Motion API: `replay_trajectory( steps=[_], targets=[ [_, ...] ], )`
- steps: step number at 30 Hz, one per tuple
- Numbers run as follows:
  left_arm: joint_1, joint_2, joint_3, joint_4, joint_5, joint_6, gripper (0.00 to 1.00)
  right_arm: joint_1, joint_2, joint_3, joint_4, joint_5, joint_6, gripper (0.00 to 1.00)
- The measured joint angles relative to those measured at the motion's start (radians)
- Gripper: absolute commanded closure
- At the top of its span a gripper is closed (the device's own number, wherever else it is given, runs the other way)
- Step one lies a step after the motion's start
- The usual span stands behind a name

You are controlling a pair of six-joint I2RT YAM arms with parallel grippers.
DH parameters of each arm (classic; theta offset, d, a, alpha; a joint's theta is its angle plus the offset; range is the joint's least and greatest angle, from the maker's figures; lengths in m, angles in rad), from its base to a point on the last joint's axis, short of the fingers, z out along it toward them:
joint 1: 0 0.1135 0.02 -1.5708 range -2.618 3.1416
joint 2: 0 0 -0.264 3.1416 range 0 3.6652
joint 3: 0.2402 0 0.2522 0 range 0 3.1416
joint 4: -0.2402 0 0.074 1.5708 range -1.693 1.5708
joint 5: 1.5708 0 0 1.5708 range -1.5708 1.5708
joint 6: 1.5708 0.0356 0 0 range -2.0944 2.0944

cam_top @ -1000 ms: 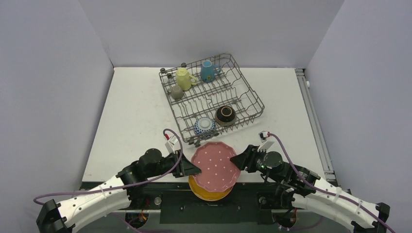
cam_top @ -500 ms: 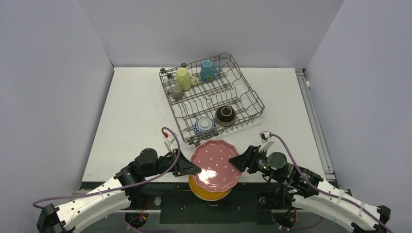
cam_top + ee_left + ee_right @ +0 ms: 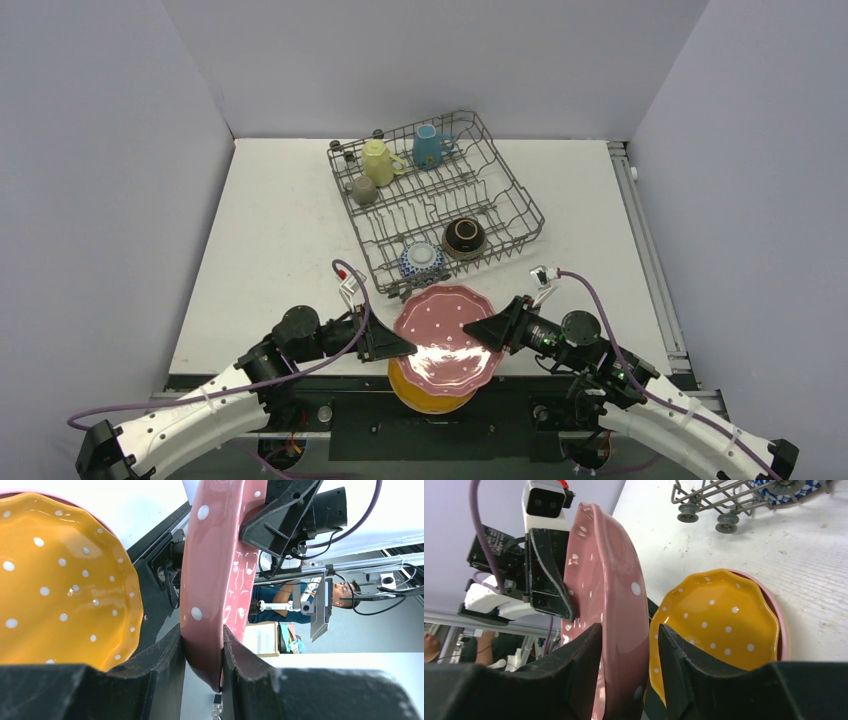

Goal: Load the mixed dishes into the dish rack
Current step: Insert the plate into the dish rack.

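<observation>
At the near edge of the table (image 3: 280, 230), the top view shows the pink plate (image 3: 447, 325) held tilted above the orange plate (image 3: 428, 402), just short of the dish rack (image 3: 522, 205). The left gripper (image 3: 403, 347) is clamped on the plate's left rim and the right gripper (image 3: 480, 333) is open around its right rim. In the rack's far end sit the pale-yellow mug (image 3: 378, 160), light-blue mug (image 3: 428, 147) and olive mug (image 3: 364, 190). The blue-white bowl (image 3: 421, 258) and dark-brown bowl (image 3: 464, 236) sit in its near end.

Left wrist view: the left fingers (image 3: 162, 662) press the pink rim from both sides, with no gap visible. The plate stands nearly on edge. The orange plate lies to its left, apart from it. The right gripper straddles the opposite rim.

Right wrist view: the right fingers (image 3: 579, 667) bracket the pink rim, not closed on it. The orange plate lies flat on the table beside it, with a pink edge showing beneath. The rack's feet stand beyond.
</observation>
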Motion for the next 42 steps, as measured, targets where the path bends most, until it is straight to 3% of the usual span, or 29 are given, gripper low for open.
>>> replay_trajectory(
  steps=[6,11,17,26,35,42],
  targets=[
    [0.005,0.001,-0.004,0.018,0.013,-0.004,1.00,-0.028,-0.004,-0.003,0.047,-0.068,0.019,0.76],
    [0.006,0.007,-0.005,0.032,0.019,0.008,1.00,-0.035,0.000,-0.004,0.067,-0.071,0.045,1.00],
    [0.011,0.011,-0.005,0.027,0.018,0.014,0.99,-0.037,0.009,-0.004,0.072,-0.070,0.043,1.00],
    [0.011,0.029,0.011,-0.023,0.011,0.047,0.48,-0.036,0.057,0.048,0.004,-0.062,-0.023,1.00],
    [0.112,0.026,0.139,-0.167,0.035,0.146,0.25,-0.105,0.119,0.195,-0.167,-0.038,-0.149,1.00],
    [0.181,0.034,0.320,-0.387,0.042,0.307,0.12,-0.184,0.217,0.357,-0.372,0.018,-0.274,1.00]
  ],
)
